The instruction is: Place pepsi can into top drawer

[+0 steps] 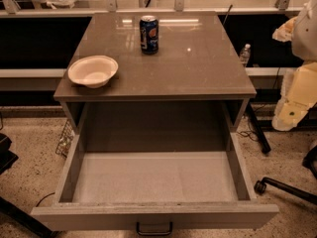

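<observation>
The pepsi can (148, 34), dark blue with a red-and-white logo and a silver top, stands upright at the back middle of the cabinet top (198, 68). The top drawer (153, 180) is pulled fully open towards me. Its pale grey floor is bare and a small dark handle (154, 228) sits on its front panel. My gripper is in view. Its pale, cream-coloured fingers show at the right edge, well to the right of the cabinet and away from the can.
A white bowl (93, 71) sits on the front left of the cabinet top. A water bottle (244, 54) stands behind the cabinet at the right. A chair base with a caster (260, 186) lies on the floor at the right, and dark legs (15, 217) at the left.
</observation>
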Motion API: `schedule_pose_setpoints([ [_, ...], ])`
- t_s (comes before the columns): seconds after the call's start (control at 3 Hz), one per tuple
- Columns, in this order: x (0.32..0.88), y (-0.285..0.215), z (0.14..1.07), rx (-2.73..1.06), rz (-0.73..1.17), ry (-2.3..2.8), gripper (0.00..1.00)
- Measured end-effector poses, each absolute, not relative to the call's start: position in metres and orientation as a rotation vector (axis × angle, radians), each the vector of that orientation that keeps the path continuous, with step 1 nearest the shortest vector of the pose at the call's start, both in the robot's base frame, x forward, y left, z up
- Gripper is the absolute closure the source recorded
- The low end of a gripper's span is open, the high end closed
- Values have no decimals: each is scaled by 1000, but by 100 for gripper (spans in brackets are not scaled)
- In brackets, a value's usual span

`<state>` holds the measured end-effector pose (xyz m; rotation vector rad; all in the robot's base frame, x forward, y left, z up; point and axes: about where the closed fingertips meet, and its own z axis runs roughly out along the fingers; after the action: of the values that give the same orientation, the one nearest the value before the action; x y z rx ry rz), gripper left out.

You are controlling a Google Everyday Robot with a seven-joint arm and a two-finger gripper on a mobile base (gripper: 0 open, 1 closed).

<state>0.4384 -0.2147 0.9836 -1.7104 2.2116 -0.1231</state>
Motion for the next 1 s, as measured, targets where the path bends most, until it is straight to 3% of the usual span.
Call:
schedule_pose_setpoints([
  [0.67, 452, -210, 988, -1654, -122, 2143, 0],
  [1.0, 502, -201, 1001, -1409, -6, 2009, 0],
])
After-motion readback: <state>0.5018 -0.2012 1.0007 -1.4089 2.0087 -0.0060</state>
